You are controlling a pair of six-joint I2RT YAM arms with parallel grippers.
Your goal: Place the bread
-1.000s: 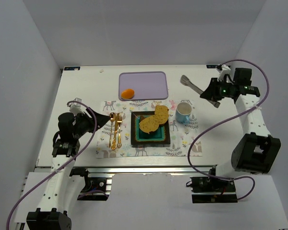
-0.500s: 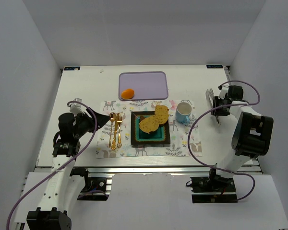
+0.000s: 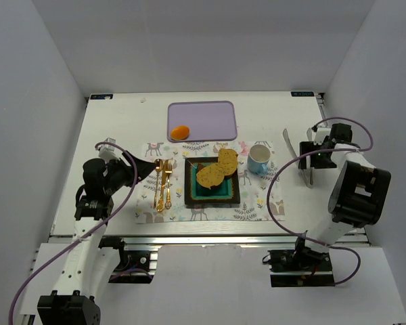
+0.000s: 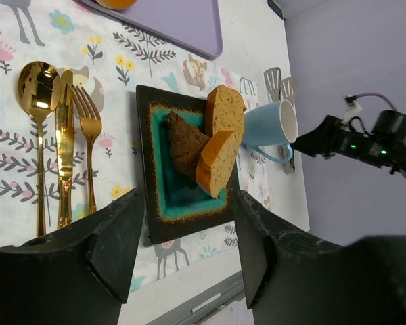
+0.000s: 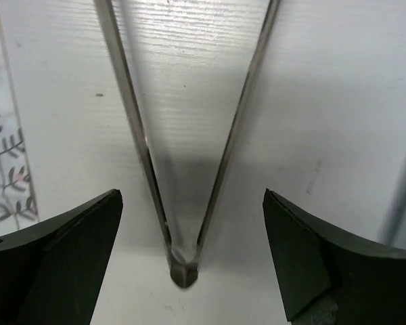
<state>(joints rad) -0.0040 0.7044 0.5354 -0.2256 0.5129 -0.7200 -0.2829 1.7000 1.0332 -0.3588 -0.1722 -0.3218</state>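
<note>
Three bread pieces [image 3: 211, 175] rest together on the dark, teal-centred plate [image 3: 213, 201]. Right jaws stand apart above tongs [image 5: 132, 122] lying on the desk [image 3: 122, 122]; left jaws likewise apart, empty.

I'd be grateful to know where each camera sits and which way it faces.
Top external: above and behind, looking down on the table; left arm and right arm show.
Left wrist: from the left, faces right over the plate of bread; open left gripper frames it.
Right wrist: straight down on the tongs; open right gripper flanks them.
Shared: top external and left wrist both show plate and bread.
</note>
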